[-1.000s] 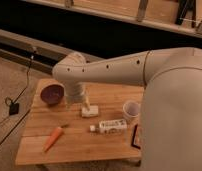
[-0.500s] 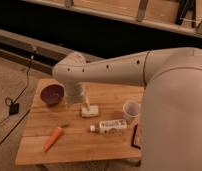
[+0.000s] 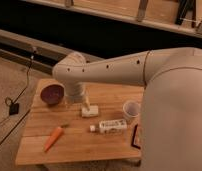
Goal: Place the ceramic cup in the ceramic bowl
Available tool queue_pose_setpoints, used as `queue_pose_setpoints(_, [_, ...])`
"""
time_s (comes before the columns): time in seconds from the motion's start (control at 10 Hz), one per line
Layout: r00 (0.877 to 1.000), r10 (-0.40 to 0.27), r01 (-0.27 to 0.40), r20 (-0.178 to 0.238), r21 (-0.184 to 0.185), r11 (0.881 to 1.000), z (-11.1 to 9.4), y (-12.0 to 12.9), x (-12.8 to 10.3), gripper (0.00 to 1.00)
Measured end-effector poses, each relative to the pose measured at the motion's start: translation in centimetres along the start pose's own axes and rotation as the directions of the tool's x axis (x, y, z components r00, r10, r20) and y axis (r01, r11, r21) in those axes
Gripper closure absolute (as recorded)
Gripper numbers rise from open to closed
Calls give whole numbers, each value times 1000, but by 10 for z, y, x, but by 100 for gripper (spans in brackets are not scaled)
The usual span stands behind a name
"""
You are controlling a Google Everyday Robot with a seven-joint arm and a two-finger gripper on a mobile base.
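- Unchanged from the earlier frame: gripper (image 3: 87, 104) low over white block (image 3: 90, 111), fingers spread wide.
- Right edge of ceramic bowl (image 3: 50, 94) hidden by arm (image 3: 109, 70); ceramic cup (image 3: 130, 110) stands apart.

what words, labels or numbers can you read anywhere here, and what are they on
white box lying on the table: has a label, too blurred to read
ceramic cup: no text seen
ceramic bowl: no text seen
pincer, low over the table between bowl and cup: no marking readable
Nothing here is legible.
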Motion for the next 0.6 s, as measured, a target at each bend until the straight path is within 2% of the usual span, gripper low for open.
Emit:
queue_pose_setpoints(0.3, [1000, -8, 9, -21, 11, 1000, 4, -12, -6, 35])
queue_pose_setpoints(0.6, [999, -2, 2, -53, 5, 1000, 7, -51, -23, 35])
